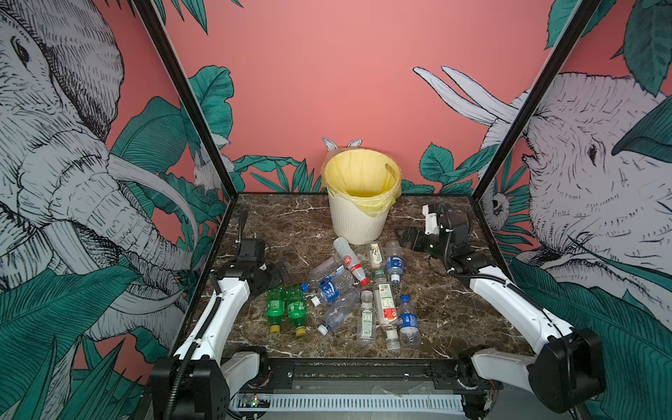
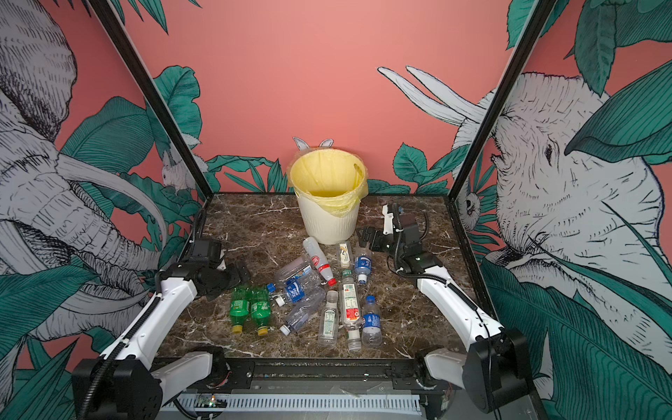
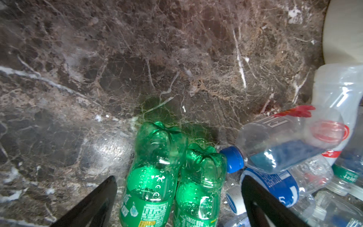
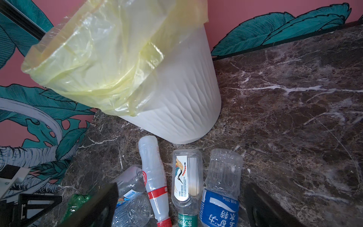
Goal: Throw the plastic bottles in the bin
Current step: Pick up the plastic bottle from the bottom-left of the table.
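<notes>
Green bottles [image 3: 153, 176] lie ahead of left gripper [image 3: 178, 182] — gaping, empty, same w/ right gripper [image 4: 181, 188].

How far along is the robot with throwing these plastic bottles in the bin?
Done: nothing that shows; no bottle is visible inside the bin in both top views. In hand: nothing. The left gripper is open and empty, facing the two green bottles; the right gripper is open and empty too, close to the bin. Left: all the plastic bottles, lying on the marble table.
</notes>
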